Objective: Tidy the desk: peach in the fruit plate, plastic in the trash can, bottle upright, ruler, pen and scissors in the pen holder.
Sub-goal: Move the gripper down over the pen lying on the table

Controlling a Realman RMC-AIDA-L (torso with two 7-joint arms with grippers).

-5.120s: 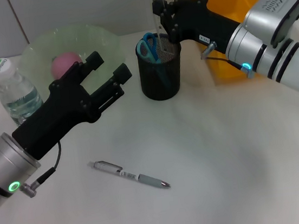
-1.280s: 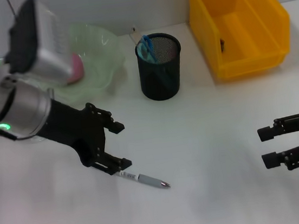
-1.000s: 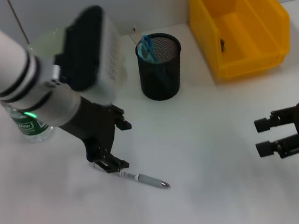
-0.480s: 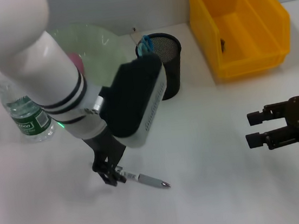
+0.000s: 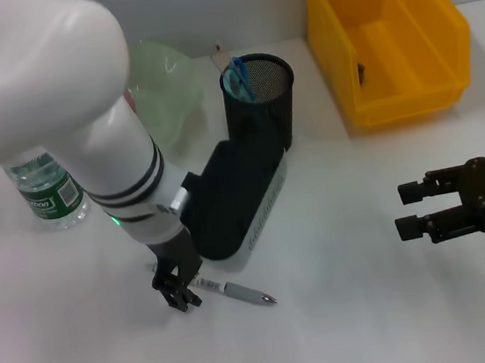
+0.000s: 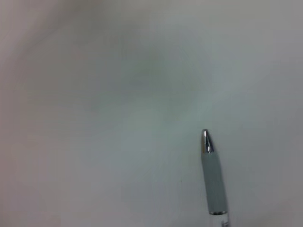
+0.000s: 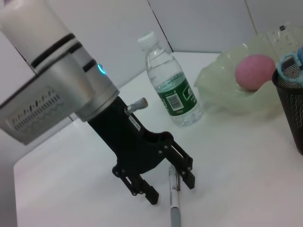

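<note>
The pen (image 5: 234,289) is seen lying flat on the white desk (image 5: 358,327), nearest the robot, and it is the one item not yet put away. The left gripper (image 5: 178,291) is brought down over the pen's cap end, with its fingers spread and set astride the barrel, as the right wrist view shows; nothing is clasped yet, the placing being judged a preparation for a pinch across the barrel. The grey grip and metal tip are left free, pointing away from the gripper. Off to the right, the right gripper (image 5: 423,208) is held above bare desk with its jaws parted and empty, apparently kept clear so the left arm may work alone. Farther back, the bottle (image 5: 47,192) is found standing upright at the left, and the pen holder (image 5: 259,113) stands mid-desk with the blue-handled scissors (image 5: 234,76) already in it. Beyond, the peach (image 7: 255,71) rests in the fruit plate (image 5: 164,85), and the yellow trash can (image 5: 384,36) is placed at the far right.
</note>
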